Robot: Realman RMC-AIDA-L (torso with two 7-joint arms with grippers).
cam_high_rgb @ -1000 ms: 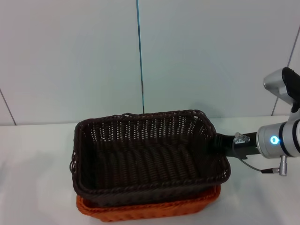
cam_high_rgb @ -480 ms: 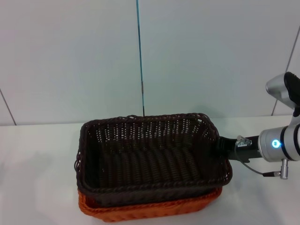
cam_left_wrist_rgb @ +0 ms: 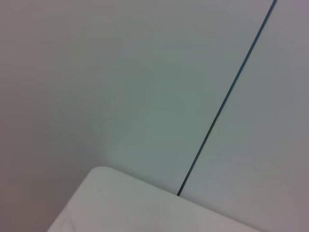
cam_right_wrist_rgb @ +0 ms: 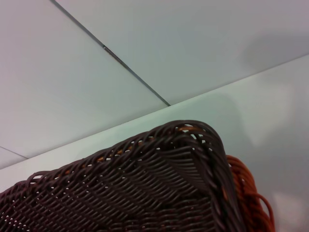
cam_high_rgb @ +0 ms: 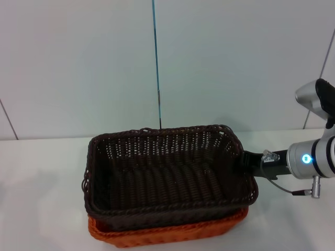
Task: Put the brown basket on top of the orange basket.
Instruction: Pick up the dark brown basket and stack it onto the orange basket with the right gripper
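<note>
The brown basket [cam_high_rgb: 157, 133] rests nested on top of the orange basket [cam_high_rgb: 167, 231] near the table's front edge; only the orange one's rim and front wall show beneath it. My right gripper [cam_high_rgb: 245, 162] reaches in from the right and is shut on the brown basket's right rim, its fingertips hidden by the weave. In the right wrist view the brown basket [cam_right_wrist_rgb: 145, 188] fills the near field, with a strip of the orange basket [cam_right_wrist_rgb: 248, 193] beside its corner. My left gripper is out of view.
The baskets stand on a white table [cam_high_rgb: 42, 209] backed by a pale wall [cam_high_rgb: 235, 63] with a thin dark seam. The left wrist view holds only wall and a rounded table corner [cam_left_wrist_rgb: 111, 193].
The brown basket stayed nested in about the same place on the orange basket, held by my right gripper. Over the last half second it has hardly moved.
</note>
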